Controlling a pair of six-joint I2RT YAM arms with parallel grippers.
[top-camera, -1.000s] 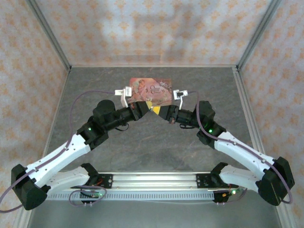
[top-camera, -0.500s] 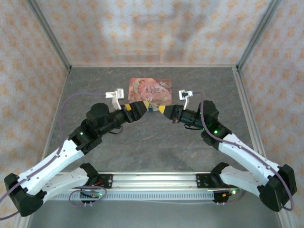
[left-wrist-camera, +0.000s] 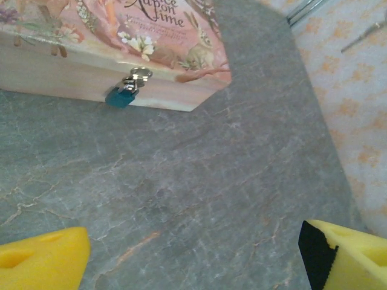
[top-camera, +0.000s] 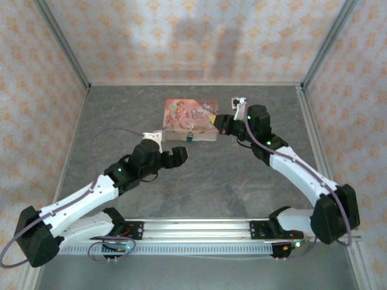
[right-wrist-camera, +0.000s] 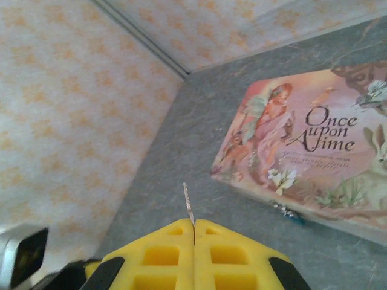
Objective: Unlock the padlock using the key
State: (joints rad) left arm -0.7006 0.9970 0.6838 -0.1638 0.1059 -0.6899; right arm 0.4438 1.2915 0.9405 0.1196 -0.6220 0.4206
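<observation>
Right wrist: right fingers [right-wrist-camera: 163,254] pinch key [right-wrist-camera: 188,202] (padlock [right-wrist-camera: 289,214] on tin [right-wrist-camera: 302,139]).

We see a grey, stone-veined table [top-camera: 202,181]. Toward its far side, near the middle, a pink picture-lidded tin box [top-camera: 188,115] lies flat, lid up. Along the near edge we find a metal rail [top-camera: 199,228].

A robot test cell; patterned walls [top-camera: 205,42] in metal framing [top-camera: 68,51] enclose a grey tabletop [top-camera: 199,175] with a mounting rail [top-camera: 199,228].
</observation>
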